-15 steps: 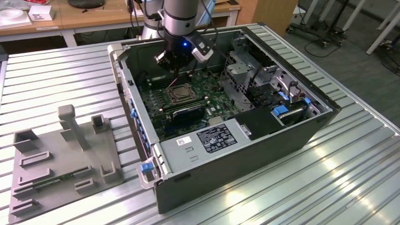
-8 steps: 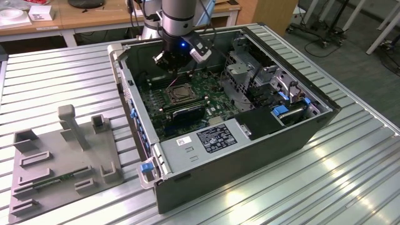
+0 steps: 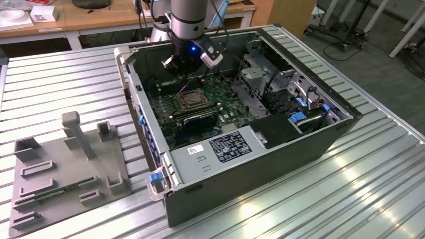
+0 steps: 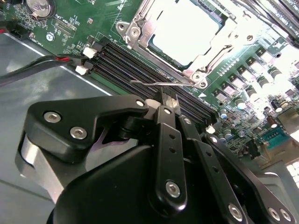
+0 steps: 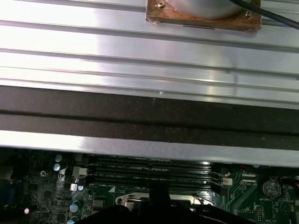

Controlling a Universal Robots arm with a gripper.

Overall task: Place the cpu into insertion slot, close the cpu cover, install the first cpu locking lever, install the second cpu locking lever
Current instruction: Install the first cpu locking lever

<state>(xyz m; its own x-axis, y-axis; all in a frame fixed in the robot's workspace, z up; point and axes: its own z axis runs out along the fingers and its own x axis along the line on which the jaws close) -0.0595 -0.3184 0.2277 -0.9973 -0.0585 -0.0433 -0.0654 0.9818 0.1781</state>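
Note:
The cpu [image 4: 184, 32] lies flat in the insertion slot [image 3: 189, 99], its pale metal face showing. The cpu cover [image 4: 140, 23] is down around it as a silvery frame. A thin wire locking lever [image 4: 149, 84] slants out from the socket's corner over the memory slots, its hooked end free. In the second wrist view my gripper [image 4: 167, 99] has its black fingers shut together, with the tips right at this lever. From the exterior view the gripper [image 3: 188, 73] hangs just above the board beside the socket. The socket rim [image 5: 140, 200] also shows in the first wrist view.
The open computer case [image 3: 153, 149] lies on a ribbed metal table [image 3: 59, 84]. Black memory slots [image 4: 121, 60] and a red-black cable [image 4: 37, 65] sit close to the fingers. A drive cage [image 3: 265, 79] rises at the exterior view's right. A grey fixture tray [image 3: 66, 169] is outside the case.

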